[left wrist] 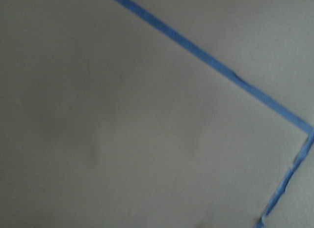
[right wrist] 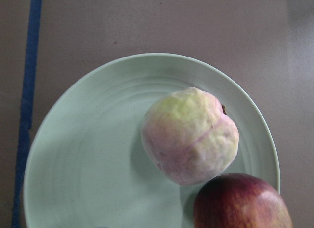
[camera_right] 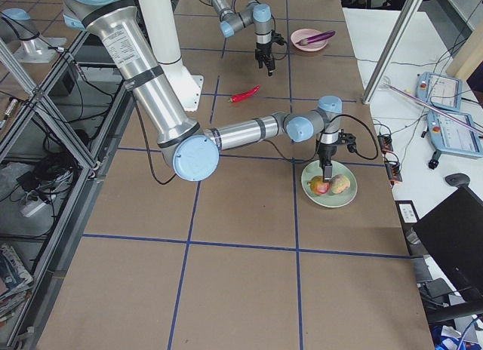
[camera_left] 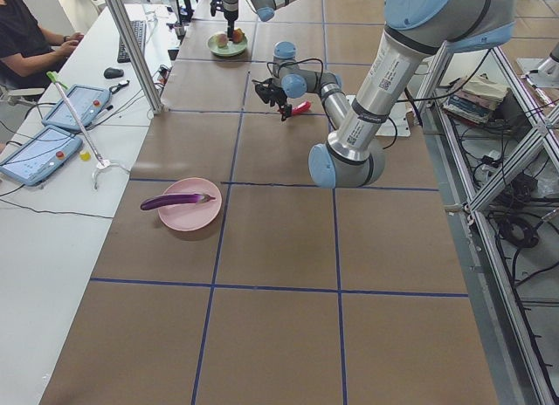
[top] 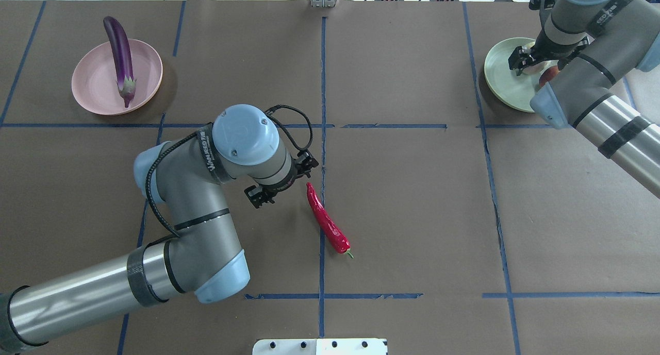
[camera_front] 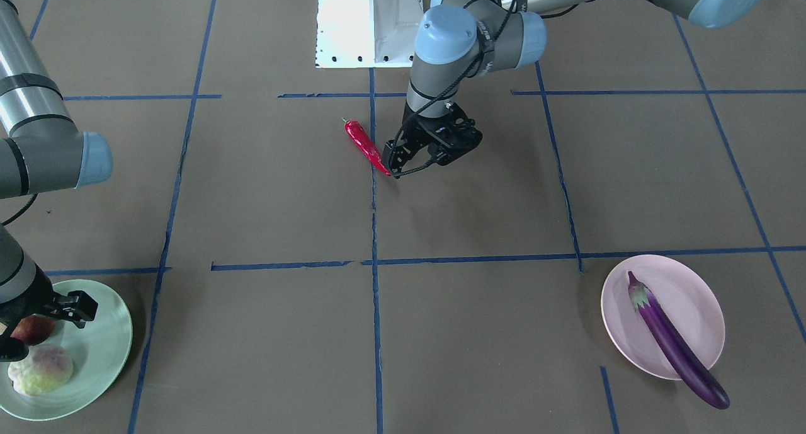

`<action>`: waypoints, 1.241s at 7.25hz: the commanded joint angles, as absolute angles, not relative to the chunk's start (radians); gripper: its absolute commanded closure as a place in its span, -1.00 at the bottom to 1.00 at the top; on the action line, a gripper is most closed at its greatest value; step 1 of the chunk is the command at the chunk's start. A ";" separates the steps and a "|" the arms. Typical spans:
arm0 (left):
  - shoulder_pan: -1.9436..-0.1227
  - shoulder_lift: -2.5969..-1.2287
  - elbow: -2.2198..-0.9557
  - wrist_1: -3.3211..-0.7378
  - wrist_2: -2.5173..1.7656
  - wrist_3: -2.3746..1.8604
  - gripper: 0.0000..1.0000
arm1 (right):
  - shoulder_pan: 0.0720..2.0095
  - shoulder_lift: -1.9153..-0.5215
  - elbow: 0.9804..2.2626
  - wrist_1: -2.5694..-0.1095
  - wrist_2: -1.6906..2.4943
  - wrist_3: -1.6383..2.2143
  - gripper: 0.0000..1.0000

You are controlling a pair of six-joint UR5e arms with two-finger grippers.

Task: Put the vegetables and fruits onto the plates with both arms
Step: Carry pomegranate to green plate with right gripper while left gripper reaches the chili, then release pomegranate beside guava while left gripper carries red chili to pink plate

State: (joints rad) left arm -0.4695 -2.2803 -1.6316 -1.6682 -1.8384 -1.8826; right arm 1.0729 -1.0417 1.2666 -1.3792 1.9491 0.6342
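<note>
Near: chili (top: 327, 222) on bare table, unplated. Left gripper (top: 281, 182) just beside its tip, fingers spread, empty.
Far: eggplant (top: 119, 48) across pink plate (top: 95, 84). Apple (right wrist: 240, 203) and pale fruit (right wrist: 190, 134) on mint plate (top: 502, 79). Right gripper (camera_front: 45, 329) spread over apple.
Judged left to do: chili only.

Room on pink plate (top: 93, 83) beside eggplant (top: 119, 51)

- Front-facing camera: across the worktop (camera_front: 478, 346), aimed steeply downward, with the robot base (camera_front: 368, 21) at 12 o'clock.
- Overhead camera: behind the robot, looking forward. It shares the central chili (top: 326, 221), and the pink plate (top: 95, 82) sits at 10 o'clock here, 4 o'clock opposite.
- Side cameras: high, distant, at opposite ends, both spanning the whole worktop.
- Left wrist camera: very close over blue tape (left wrist: 206, 56), blurred.
- Right wrist camera: near, straight down on the mint plate (right wrist: 83, 159), overhead's 2 o'clock.
</note>
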 commanded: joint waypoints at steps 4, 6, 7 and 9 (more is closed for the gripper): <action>-0.390 -2.430 -1.430 -1.669 -1.779 -1.907 -0.59 | 1.137 -1.068 1.327 -1.358 2.117 0.629 -1.00; -0.390 -2.431 -1.431 -1.667 -1.781 -1.908 0.69 | 1.137 -1.069 1.327 -1.358 2.117 0.629 -1.00; -0.390 -2.428 -1.434 -1.666 -1.779 -1.908 0.90 | 1.137 -1.069 1.328 -1.358 2.117 0.629 -1.00; -0.446 -2.430 -1.445 -1.657 -1.776 -1.907 1.00 | 1.135 -1.074 1.327 -1.358 2.117 0.630 -1.00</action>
State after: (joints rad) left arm -0.4039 -2.4291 -1.4371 -1.6634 -1.7788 -1.9073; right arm 1.1365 -1.0715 1.3272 -1.3576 2.1168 0.6292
